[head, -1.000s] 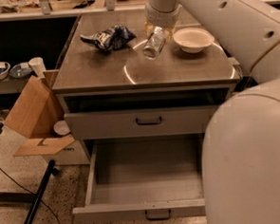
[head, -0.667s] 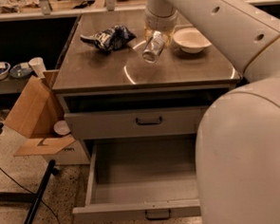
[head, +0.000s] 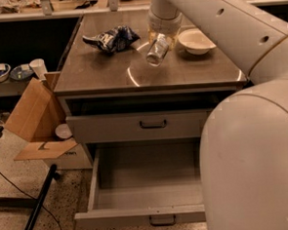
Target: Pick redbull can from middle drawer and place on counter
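- No lettering is showing legibly anywhere, not on the snack bag (head: 111,39) or the redbull can (head: 156,53)
- The gripper (head: 161,39) is releasing the tilted redbull can over the table (head: 97,76)

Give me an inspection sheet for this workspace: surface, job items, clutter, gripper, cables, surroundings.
Surface: glossy brown-grey counter with a pale arc marking.
Job's things: slim silvery metal redbull can, tilted over the counter, at the gripper's fingertips; wide grey metal middle drawer pulled open, nothing seen inside.
Clutter: dark blue-and-white snack bag and white round bowl on the counter, one either side of the can.
Gripper: two-finger gripper above the counter's rear middle, opening at the can.
Cables: thin dark cable on the floor at left.
Surroundings: brown cardboard box left of the cabinet.
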Robot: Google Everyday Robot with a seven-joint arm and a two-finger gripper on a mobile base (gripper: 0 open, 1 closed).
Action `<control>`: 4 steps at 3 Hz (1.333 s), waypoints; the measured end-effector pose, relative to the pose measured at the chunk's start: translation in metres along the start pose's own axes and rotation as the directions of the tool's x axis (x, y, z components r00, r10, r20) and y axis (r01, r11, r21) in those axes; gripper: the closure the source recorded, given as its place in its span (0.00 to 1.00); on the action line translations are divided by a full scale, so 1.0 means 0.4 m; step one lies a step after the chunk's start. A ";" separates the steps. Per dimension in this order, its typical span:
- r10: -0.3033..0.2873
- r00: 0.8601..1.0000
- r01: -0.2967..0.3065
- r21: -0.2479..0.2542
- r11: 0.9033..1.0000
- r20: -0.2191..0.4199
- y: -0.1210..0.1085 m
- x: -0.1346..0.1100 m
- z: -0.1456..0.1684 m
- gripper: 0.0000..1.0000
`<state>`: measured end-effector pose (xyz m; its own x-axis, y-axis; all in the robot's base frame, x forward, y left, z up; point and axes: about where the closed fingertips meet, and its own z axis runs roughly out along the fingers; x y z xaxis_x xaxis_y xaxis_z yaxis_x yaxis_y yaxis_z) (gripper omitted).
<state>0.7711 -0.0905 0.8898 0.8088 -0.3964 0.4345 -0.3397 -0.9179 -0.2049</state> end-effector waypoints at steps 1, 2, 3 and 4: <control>0.006 1.000 -0.006 0.005 1.000 0.020 0.005 -0.006 0.010 0.39; 0.007 1.000 -0.007 0.005 1.000 0.023 0.006 -0.007 0.011 0.16; 0.007 1.000 -0.007 0.005 1.000 0.023 0.006 -0.008 0.013 0.00; 0.007 1.000 -0.007 0.005 1.000 0.023 0.006 -0.008 0.013 0.00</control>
